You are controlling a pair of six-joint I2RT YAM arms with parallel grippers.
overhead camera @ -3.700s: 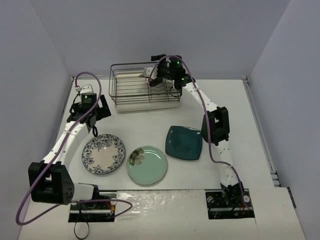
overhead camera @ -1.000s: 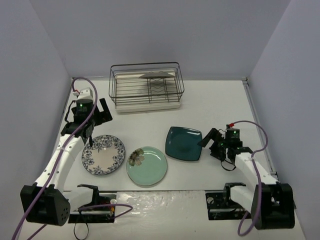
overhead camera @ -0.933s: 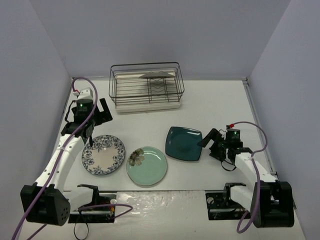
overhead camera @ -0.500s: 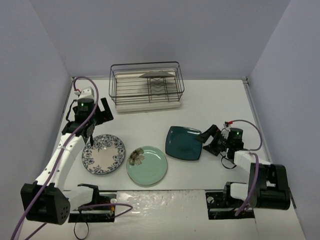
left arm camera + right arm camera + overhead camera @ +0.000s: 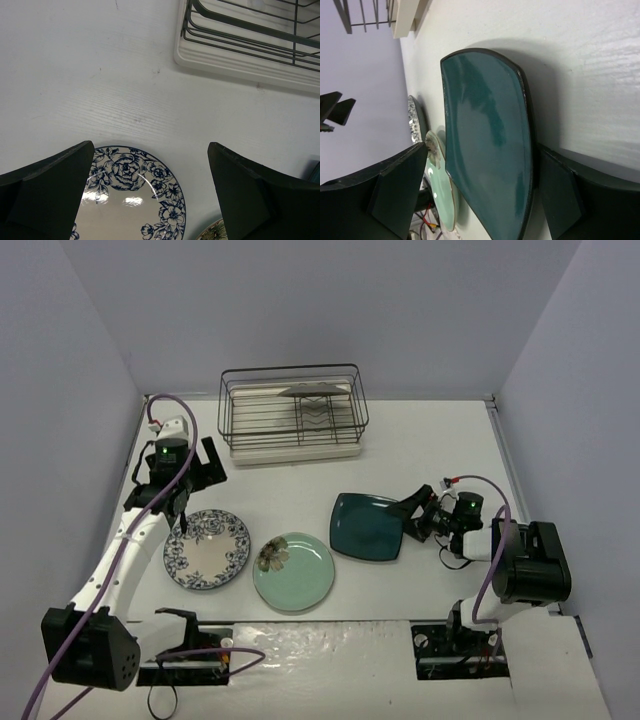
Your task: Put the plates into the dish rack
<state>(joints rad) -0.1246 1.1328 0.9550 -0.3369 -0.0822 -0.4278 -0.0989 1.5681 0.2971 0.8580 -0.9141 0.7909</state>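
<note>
The right pincer (image 5: 412,515) has been brought from the dish rack (image 5: 290,452), where the grey plate (image 5: 312,392) stands, down to the teal plate (image 5: 366,526) on the tabletop (image 5: 430,440); a second loading is judged begun. In the right wrist view the plate's edge lies between the parted jaws, unclamped, a gap also seen from above. Only from above is the racked plate seen. The left pincer (image 5: 150,190) is held wide open, empty, the blue-rimmed plate (image 5: 135,200) just beneath it.

Teal plate (image 5: 366,527); racked plate (image 5: 314,392) perhaps grey
</note>
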